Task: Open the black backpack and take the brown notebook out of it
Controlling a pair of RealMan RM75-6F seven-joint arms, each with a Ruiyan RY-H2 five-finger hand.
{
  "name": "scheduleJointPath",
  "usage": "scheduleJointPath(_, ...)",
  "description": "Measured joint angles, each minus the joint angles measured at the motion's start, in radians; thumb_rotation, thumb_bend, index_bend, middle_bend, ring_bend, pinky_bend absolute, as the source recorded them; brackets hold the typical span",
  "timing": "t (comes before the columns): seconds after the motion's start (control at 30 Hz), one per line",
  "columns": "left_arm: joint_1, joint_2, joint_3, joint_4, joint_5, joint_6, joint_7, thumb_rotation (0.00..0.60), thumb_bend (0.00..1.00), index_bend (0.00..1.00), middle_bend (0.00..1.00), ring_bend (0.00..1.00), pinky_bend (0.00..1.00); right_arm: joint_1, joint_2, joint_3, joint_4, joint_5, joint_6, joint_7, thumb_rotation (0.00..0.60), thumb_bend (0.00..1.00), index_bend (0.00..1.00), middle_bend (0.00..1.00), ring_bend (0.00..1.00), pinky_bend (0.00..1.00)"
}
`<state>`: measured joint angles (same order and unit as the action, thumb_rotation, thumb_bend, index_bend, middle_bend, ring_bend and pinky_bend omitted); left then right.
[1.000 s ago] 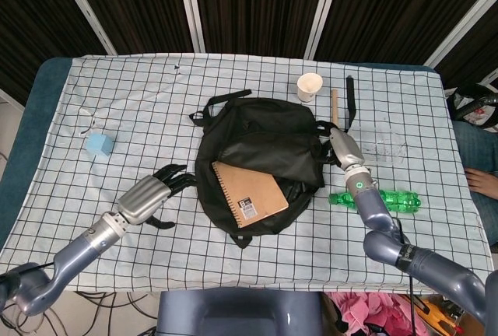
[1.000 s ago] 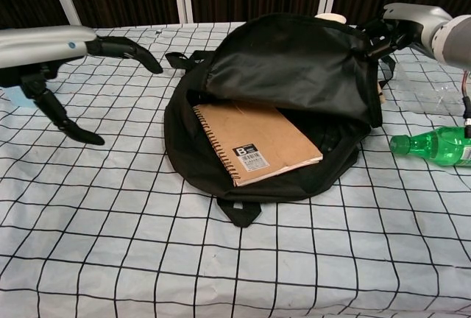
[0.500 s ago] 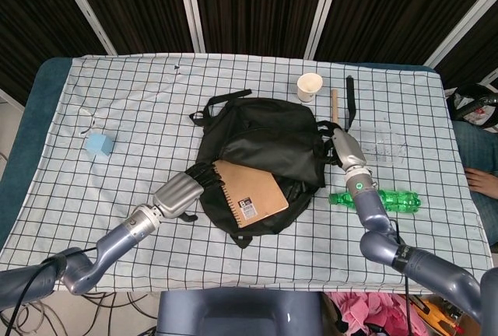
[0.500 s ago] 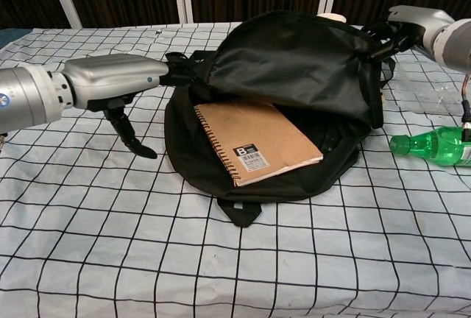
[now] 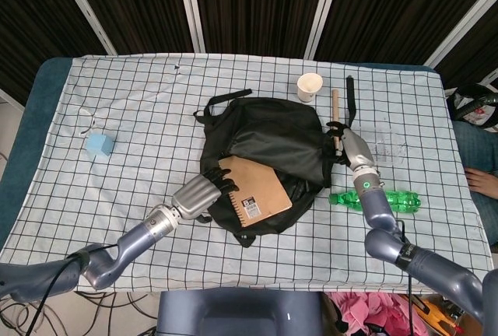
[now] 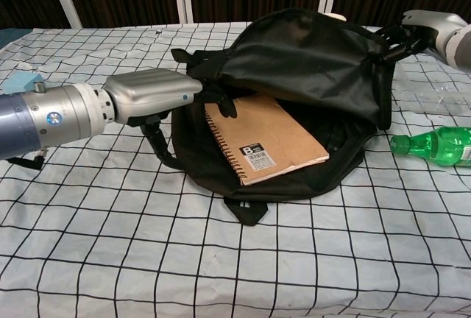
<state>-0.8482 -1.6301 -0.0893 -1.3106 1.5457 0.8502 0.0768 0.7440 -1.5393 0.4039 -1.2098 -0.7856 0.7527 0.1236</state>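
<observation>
Backpack (image 5: 264, 130) open; my right robot hand (image 5: 343, 138) grips its flap; my left robot hand (image 6: 173, 91), fingers spread, touches the notebook (image 6: 266, 138) spine; next: pinch, pull out.

notebook (image 6: 268, 139) lies in open backpack (image 5: 264, 130), mid-table. cup (image 5: 310, 86) behind it, bottle (image 5: 385, 200) to its right, small box (image 5: 99, 145) far left (all on the cloth (image 5: 140, 110)).

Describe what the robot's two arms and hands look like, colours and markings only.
Both arms are glossy blue-grey tubes ending in silver metallic cuffs. The left hand has a silver back and black fingers, with a small blue round mark on its forearm. The right hand looks alike; a green light glows on its wrist.
</observation>
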Motion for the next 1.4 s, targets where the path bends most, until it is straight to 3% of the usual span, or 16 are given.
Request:
scheduleJointPath(0.27, -0.020, -0.091, 0.016, 0.135, 0.065, 0.073, -0.021, 0.600, 0.04, 0.30, 0.30, 0.10, 0.15, -0.007, -0.007, -0.008, -0.015, 0.001, 0.019, -0.004, 0.600, 0.48, 0.77, 0.14, 0.09, 0.12)
scheduleJointPath(0.4, -0.025, -0.155, 0.024, 0.233, 0.103, 0.148, -0.092, 0.600, 0.04, 0.32, 0.31, 0.11, 0.17, -0.006, -0.013, -0.012, -0.017, 0.007, 0.021, -0.013, 0.600, 0.48, 0.77, 0.14, 0.09, 0.12)
scheduleJointPath(0.6, -0.043, -0.213, 0.052, 0.332, 0.134, 0.164, -0.180, 0.600, 0.04, 0.32, 0.31, 0.11, 0.17, -0.004, -0.019, -0.013, -0.015, 0.015, 0.026, -0.020, 0.600, 0.48, 0.77, 0.14, 0.09, 0.12)
scheduleJointPath(1.23, -0.071, -0.282, 0.066, 0.439, 0.128, 0.161, -0.203, 0.600, 0.04, 0.32, 0.31, 0.11, 0.15, -0.009, -0.012, -0.010, -0.030, 0.014, 0.034, -0.021, 0.600, 0.49, 0.77, 0.14, 0.09, 0.12)
scheduleJointPath(1.4, -0.078, -0.302, 0.063, 0.470, 0.114, 0.151, -0.214, 0.600, 0.00, 0.31, 0.31, 0.11, 0.14, -0.011, -0.013, -0.013, -0.023, 0.011, 0.031, -0.018, 0.600, 0.49, 0.77, 0.14, 0.09, 0.12)
